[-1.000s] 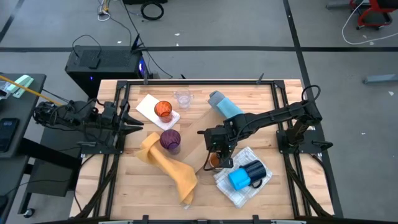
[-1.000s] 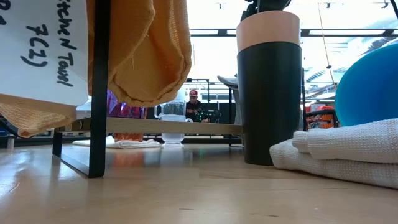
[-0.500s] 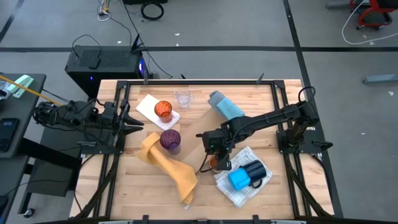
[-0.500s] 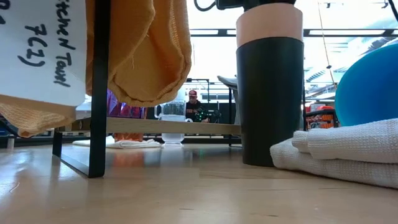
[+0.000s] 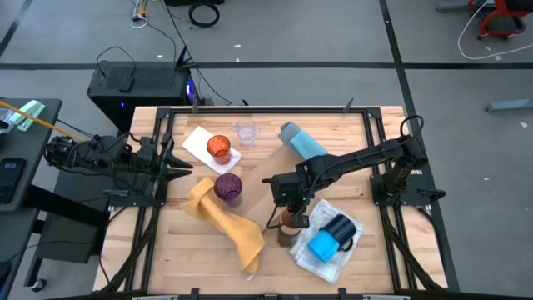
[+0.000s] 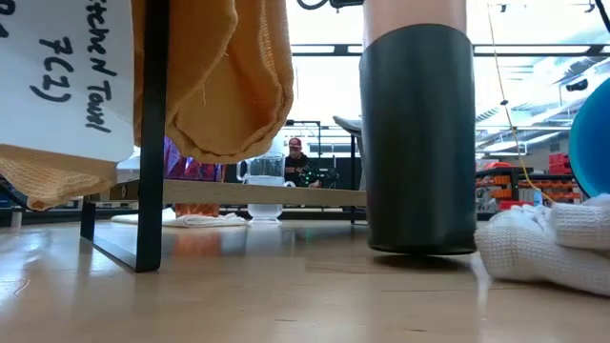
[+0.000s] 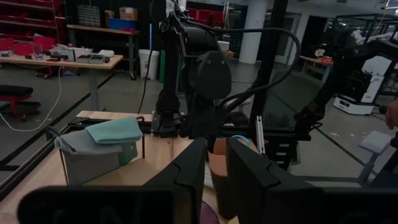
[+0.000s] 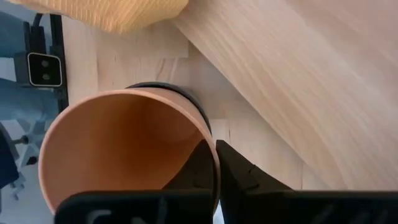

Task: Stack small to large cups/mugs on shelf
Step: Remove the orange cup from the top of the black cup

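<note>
High view shows the wooden table [image 5: 183, 267] as the largest thing, and I place everything from the black cup [image 5: 287, 227] with the peach inside, which hangs from the right gripper just off the wood near the table's front middle. The yellow towel [image 5: 226, 223] lies to the left of this cup. The white folded cloth [image 5: 321, 260] touches the cup on its right side and carries the bright blue mug [image 5: 321, 245] and the dark navy mug [image 5: 341, 227], both lying on their sides. The blue-grey folded cloth [image 5: 301, 142] is behind the cup, toward the back edge. The purple cup [image 5: 227, 187] stands at the towel's back right side. The orange cup [image 5: 218, 147] on a white napkin [image 5: 200, 140] and the clear cup [image 5: 245, 131] are at the back left. The right gripper [image 8: 214, 163] is closed on the rim of the black cup, one finger inside and one outside. The left gripper [image 5: 185, 167] waits at the left table edge, its fingers a little apart and holding nothing.
</note>
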`<state>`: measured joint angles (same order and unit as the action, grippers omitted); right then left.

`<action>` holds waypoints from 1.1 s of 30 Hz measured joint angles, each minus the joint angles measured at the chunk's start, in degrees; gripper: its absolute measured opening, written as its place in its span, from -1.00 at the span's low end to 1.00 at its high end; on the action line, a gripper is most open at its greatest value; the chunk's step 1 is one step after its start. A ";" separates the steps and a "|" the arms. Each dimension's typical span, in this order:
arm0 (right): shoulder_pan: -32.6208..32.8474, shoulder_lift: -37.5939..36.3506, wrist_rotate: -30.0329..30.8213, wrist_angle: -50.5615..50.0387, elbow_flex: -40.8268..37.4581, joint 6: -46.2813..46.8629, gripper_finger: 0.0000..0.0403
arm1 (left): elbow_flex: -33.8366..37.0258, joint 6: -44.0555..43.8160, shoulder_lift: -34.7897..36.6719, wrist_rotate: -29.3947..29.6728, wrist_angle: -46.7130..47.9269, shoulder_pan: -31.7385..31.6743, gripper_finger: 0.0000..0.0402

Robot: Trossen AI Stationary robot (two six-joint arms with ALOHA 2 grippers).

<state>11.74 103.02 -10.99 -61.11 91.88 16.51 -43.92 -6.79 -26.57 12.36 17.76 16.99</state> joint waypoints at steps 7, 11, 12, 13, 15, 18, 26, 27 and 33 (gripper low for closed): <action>0.00 0.00 1.13 -2.20 3.72 0.06 -0.98 | -0.01 0.04 0.00 0.00 0.17 0.00 -0.65; 0.00 0.00 2.07 -6.22 7.31 -0.04 -0.99 | -0.02 0.11 0.00 0.00 0.17 0.00 -0.67; 0.00 -0.01 2.45 -6.96 8.25 -0.06 -0.99 | -0.02 0.11 0.00 0.00 0.17 0.00 -0.66; 0.00 -0.07 2.74 -7.42 9.03 -0.07 -0.99 | -0.01 0.11 0.00 0.00 0.17 0.00 -0.65; 0.00 -0.07 3.23 -9.29 10.70 0.01 -0.99 | 0.00 0.11 0.00 0.00 0.17 0.00 -0.64; 0.00 -0.11 3.68 -10.55 12.86 0.13 -0.99 | 0.00 0.13 0.00 0.01 0.17 0.00 -0.63; 0.03 -0.07 4.06 -15.33 16.71 0.48 -0.99 | 0.00 0.13 0.00 0.00 0.17 0.00 -0.67; 0.03 -0.07 4.16 -15.64 17.18 0.48 -0.99 | -0.01 0.12 0.00 0.00 0.20 0.00 -0.67; 0.03 -0.07 4.82 -16.39 19.25 0.46 -0.99 | -0.01 0.11 0.00 0.02 0.66 0.00 -0.63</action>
<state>11.77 102.96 -6.17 -77.50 111.13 16.97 -43.93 -6.68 -26.57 12.38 18.41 16.99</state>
